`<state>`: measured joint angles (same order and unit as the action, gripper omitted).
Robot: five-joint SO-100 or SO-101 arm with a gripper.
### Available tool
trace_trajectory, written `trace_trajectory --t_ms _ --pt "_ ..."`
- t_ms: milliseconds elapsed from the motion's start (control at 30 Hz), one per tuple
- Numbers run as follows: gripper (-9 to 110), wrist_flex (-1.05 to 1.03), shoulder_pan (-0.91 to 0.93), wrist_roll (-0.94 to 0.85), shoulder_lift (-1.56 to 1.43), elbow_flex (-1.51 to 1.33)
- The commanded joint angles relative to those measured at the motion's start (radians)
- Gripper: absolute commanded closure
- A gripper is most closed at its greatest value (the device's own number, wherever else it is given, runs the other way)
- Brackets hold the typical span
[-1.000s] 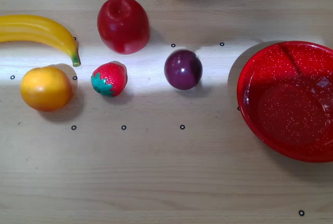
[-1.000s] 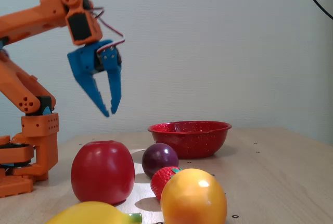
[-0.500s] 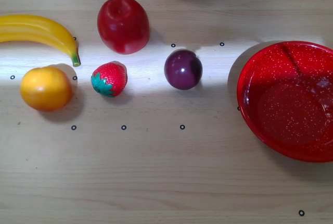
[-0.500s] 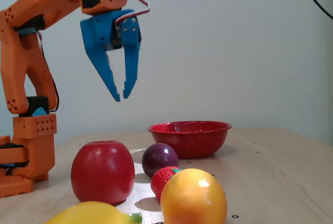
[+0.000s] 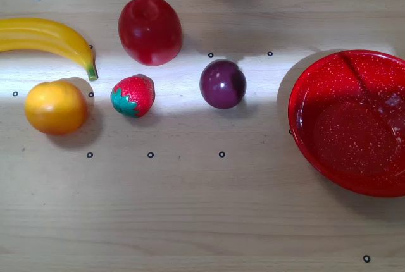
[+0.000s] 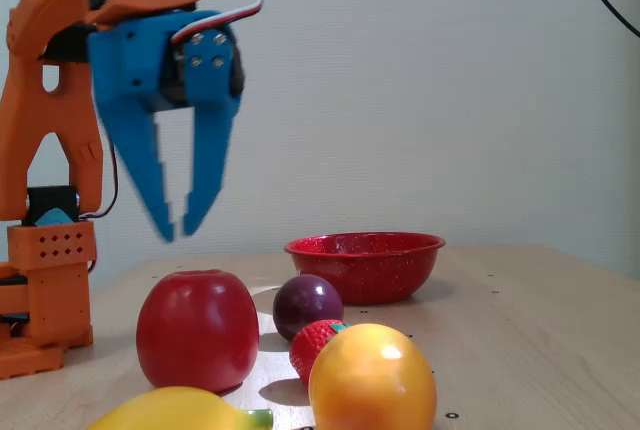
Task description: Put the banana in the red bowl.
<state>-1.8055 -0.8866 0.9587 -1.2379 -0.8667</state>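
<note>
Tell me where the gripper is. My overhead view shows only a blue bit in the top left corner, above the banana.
Observer: In the fixed view the gripper hangs well above the table, higher than the apple, tips pointing down.
Operator: Open or shut?
Observer: Open a little. A gap shows between the fingers, and nothing is held.
Operator: Is it touching the banana?
Observer: No. The banana lies on the table, clearly below the tips.

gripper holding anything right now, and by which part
Nothing is held. The gripper hangs in the air with its fingers slightly apart and empty; the banana lies untouched on the table.
</note>
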Motion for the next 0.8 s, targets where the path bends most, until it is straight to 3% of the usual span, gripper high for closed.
trace_trajectory --t_ms 0,300,467,767 --pt "97 -0.091 -0.052 0.061 -0.021 0.127" --pt "75 -0.091 -0.198 0.115 0.225 0.365" --pt "53 -0.091 -0.253 0.13 0.334 0.433" --pt "45 -0.092 -0.316 0.293 0.434 0.449"
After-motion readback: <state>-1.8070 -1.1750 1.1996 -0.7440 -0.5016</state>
